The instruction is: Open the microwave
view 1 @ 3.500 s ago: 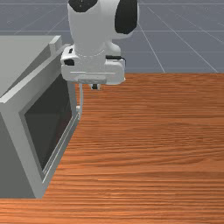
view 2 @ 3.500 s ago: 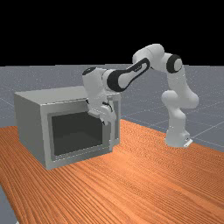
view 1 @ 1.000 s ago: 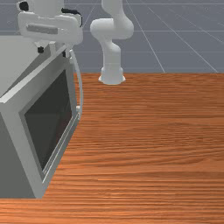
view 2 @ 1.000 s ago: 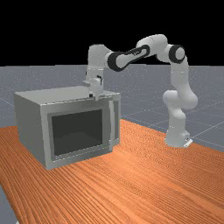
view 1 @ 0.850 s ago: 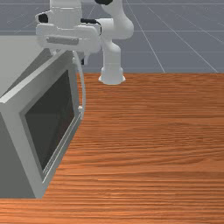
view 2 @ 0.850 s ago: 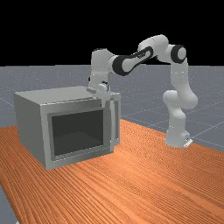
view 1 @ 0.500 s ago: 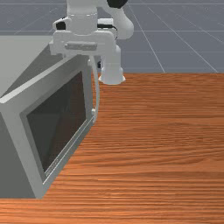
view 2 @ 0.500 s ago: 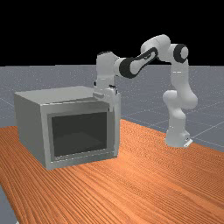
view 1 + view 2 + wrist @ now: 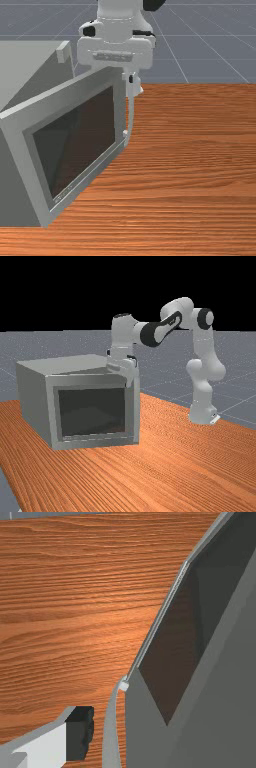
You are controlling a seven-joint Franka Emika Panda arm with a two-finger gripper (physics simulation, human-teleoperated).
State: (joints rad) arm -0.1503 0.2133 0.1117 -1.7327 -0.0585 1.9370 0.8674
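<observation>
The gripper (image 9: 119,64) is at the top of the microwave door's free edge, beside the handle (image 9: 131,110). The door (image 9: 37,112) stands ajar, with a gap to the microwave body (image 9: 30,57). In the far view the gripper (image 9: 129,380) reaches down at the door's upper right corner. In the wrist view the gripper (image 9: 126,733) has one finger (image 9: 80,734) on the outer side of the handle (image 9: 111,737), with space between them. The other finger is hidden by the door (image 9: 150,727). The gripper is open.
The orange-brown table (image 9: 195,165) extends to the front view's right of the door. The arm's base (image 9: 202,413) stands at the table's back in the far view, apart from the microwave.
The door has swung outward, its handle edge moving to the front view's right along with the gripper. Earlier, the gripper rose over the microwave's top edge, then came down by the door edge.
</observation>
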